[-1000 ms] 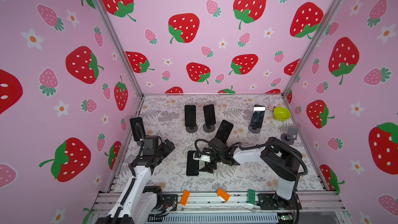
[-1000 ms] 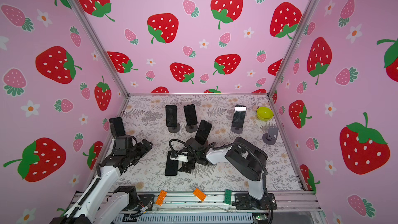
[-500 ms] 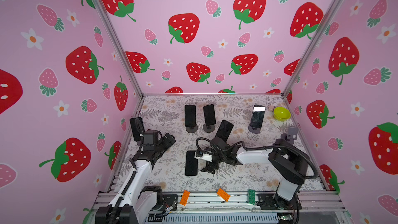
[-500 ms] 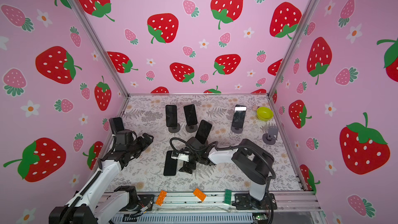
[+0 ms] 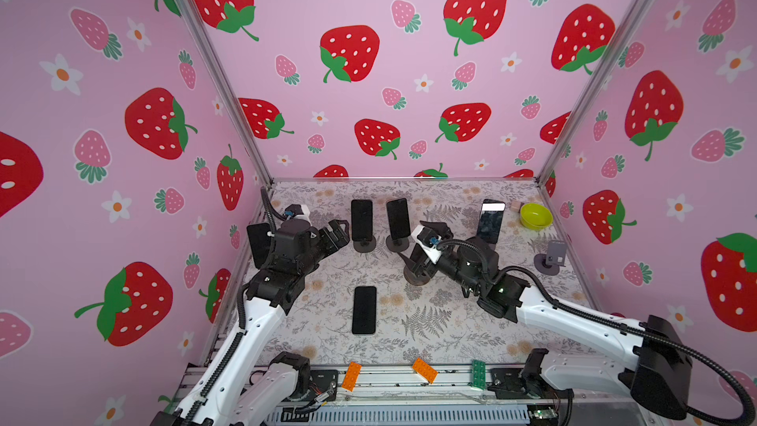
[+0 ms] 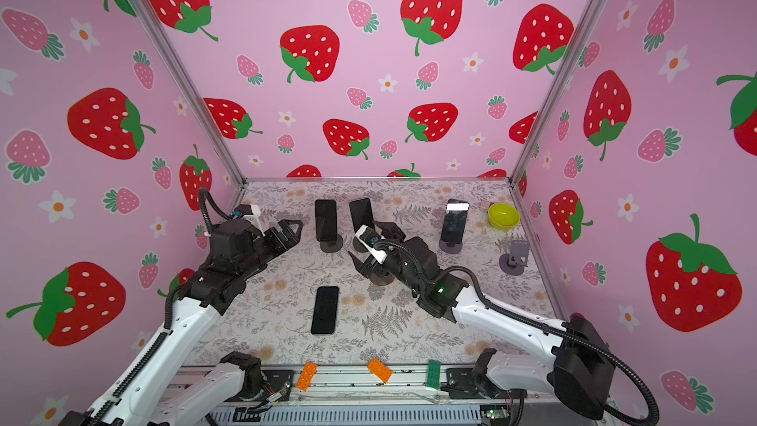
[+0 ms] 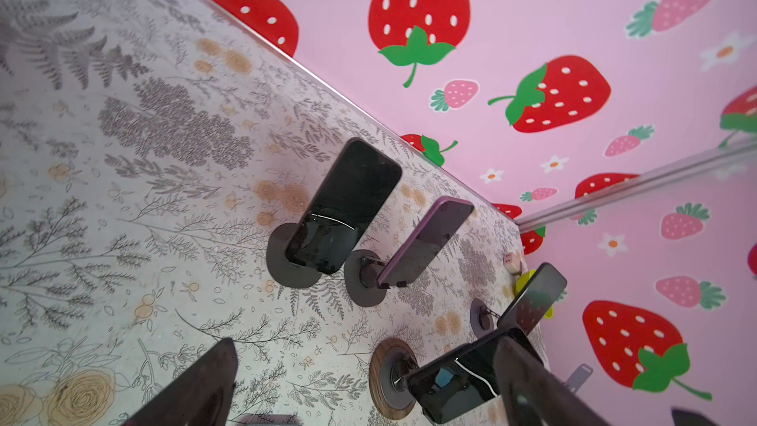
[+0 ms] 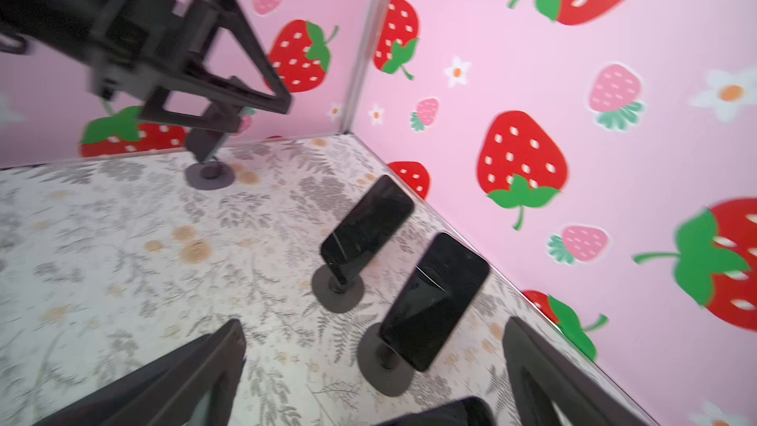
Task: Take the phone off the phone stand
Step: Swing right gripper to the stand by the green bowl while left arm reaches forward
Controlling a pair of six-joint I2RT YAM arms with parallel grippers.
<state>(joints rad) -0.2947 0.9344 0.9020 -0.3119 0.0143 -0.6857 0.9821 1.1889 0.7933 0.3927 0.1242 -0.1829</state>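
A black phone point(image 5: 364, 310) point(image 6: 325, 310) lies flat on the floral table near the front, touched by neither gripper. An empty grey phone stand point(image 5: 551, 256) point(image 6: 517, 256) stands by the right wall. My right gripper point(image 5: 413, 241) point(image 6: 364, 239) point(image 8: 372, 362) hangs open above the wood-ringed stand point(image 7: 385, 379), which carries another phone point(image 7: 463, 374). In both top views the right gripper mostly hides that phone. My left gripper point(image 5: 346, 234) point(image 6: 298, 231) point(image 7: 364, 379) is open and empty, raised at the left beside the back phones.
Three more phones on round stands point(image 5: 362, 220) point(image 5: 398, 219) point(image 5: 490, 221) stand along the back, and a fourth point(image 5: 259, 244) leans by the left wall. A yellow-green bowl point(image 5: 536, 216) sits in the back right corner. Orange point(image 5: 351, 376) and green point(image 5: 478, 373) bricks lie on the front rail.
My right gripper opened wider, left the flat phone and rose back toward the wood-ringed stand. My left arm lifted and reached farther toward the back. The flat phone stayed put.
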